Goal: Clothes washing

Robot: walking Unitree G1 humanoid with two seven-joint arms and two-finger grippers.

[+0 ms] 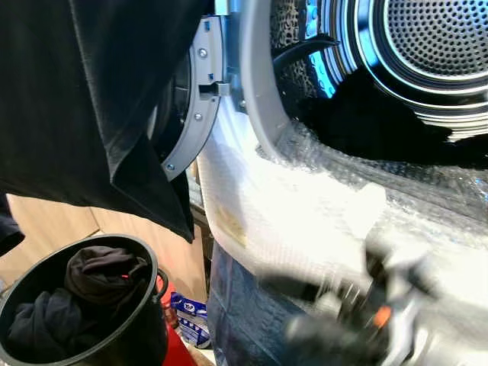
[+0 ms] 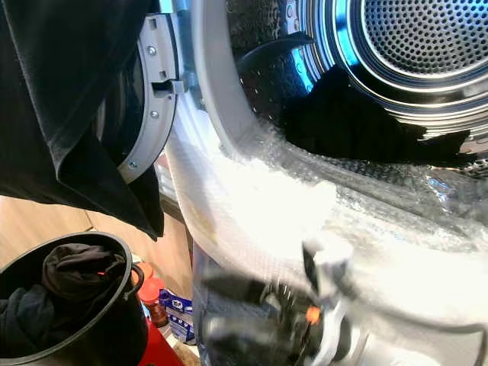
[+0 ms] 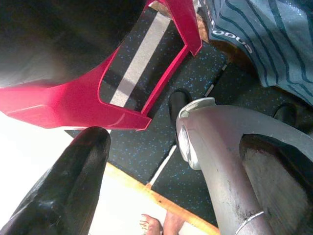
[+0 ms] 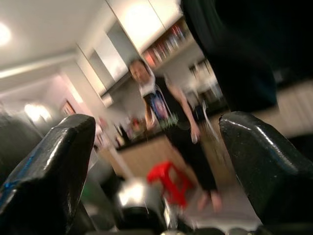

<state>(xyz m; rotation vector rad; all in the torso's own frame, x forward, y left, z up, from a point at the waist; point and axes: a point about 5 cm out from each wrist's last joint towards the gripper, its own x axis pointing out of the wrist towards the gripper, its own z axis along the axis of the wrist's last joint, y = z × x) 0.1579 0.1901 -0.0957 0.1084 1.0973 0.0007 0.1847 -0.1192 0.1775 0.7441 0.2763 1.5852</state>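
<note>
Right gripper [image 1: 335,320] is a blur low before the washer drum [image 1: 427,46] in the eye views — dark clothes [image 1: 381,114] lie inside it, more in the black bucket [image 1: 145,335], and a black garment [image 1: 91,99] hangs upper left, cut off. Left wrist view: two black fingers [image 3: 68,181], wide apart; a red stool [image 3: 73,98]. Right wrist view: fingers [image 4: 54,166] apart, holding nothing — a blurred person [image 4: 171,132] beyond.
</note>
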